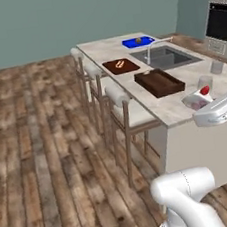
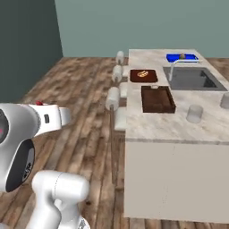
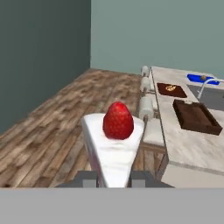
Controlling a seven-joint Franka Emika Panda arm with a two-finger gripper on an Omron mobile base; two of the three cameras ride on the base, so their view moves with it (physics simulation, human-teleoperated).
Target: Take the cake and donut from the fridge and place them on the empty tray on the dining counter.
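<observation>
My gripper (image 3: 113, 177) is shut on the cake (image 3: 113, 146), a white wedge with a red berry on top, held upright between the fingertips. In the left base view the cake (image 1: 198, 98) hangs at the hand by the near end of the dining counter (image 1: 171, 109). The empty dark brown tray (image 1: 159, 82) lies further along the beige top, near the counter's stool-side edge. From the hand, the tray (image 3: 196, 117) is ahead and to the right. The donut and the fridge are out of view.
A flatter brown tray with a hot dog (image 1: 121, 65) and a blue tray (image 1: 138, 42) lie beyond. The sink (image 1: 166, 57) with its tap adjoins the tray. Two glasses (image 1: 205, 81) stand near the counter's end. Stools (image 1: 127, 108) line its left side, beside open wooden floor.
</observation>
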